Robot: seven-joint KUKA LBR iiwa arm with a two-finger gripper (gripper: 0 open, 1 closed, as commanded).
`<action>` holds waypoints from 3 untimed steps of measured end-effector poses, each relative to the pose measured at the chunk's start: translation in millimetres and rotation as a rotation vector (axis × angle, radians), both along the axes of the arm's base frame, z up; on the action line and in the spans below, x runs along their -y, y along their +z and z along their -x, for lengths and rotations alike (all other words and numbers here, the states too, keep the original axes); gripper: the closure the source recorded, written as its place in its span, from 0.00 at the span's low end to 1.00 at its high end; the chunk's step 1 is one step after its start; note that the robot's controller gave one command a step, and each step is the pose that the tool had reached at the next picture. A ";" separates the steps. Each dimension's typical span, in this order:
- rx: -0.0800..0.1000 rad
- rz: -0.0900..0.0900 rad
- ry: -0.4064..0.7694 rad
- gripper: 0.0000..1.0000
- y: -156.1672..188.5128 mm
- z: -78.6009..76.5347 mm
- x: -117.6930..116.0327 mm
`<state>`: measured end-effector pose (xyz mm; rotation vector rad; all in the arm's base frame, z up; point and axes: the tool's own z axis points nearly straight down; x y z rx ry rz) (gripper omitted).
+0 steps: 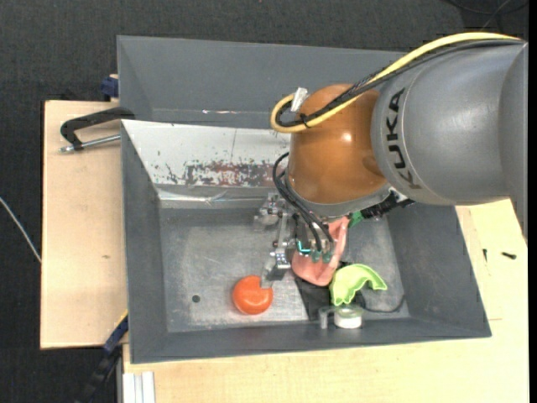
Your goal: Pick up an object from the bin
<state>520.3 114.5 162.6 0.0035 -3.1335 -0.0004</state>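
Gripper low in the bin, just beside the orange ball and a pink piece; cannot tell if clenched; nothing visibly lifted, pick judged not yet done.

One grey metal bin. Four loose things counted inside:
- one orange round piece
- one pink-red soft piece, partly hidden
- one lime-green curved piece
- one small whitish round cap

A dark bit beside the cap may be a fifth; can't tell.
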 end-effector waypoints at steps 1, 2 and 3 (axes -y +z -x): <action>0.007 -0.001 -0.002 0.00 4.2 -1.3 0.6; 0.015 -0.002 0.044 0.00 -41.4 13.2 10.2; 0.007 -0.001 0.147 1.00 -83.0 25.8 43.0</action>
